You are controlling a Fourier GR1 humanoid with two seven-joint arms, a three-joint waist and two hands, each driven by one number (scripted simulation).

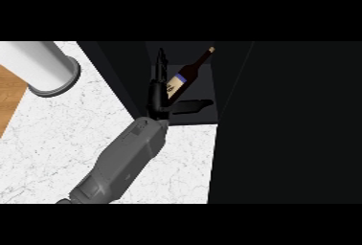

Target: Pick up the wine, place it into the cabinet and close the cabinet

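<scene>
The wine bottle (185, 75) is dark with a white and blue label. It leans inside the open black cabinet (201, 117), neck up and to the right. My left hand (156, 93) reaches into the cabinet just left of the bottle's lower part. Its fingers (160, 60) point straight up and are open, and its thumb (192, 106) sticks out to the right below the bottle. Whether the hand touches the bottle cannot be told. My right hand shows in no view.
The cabinet's dark door or side wall (290, 124) fills the right of the view. A white cylinder with a grey base (44, 64) stands at the back left on the white marble counter (63, 139). Wooden floor (8, 95) shows past the counter's left edge.
</scene>
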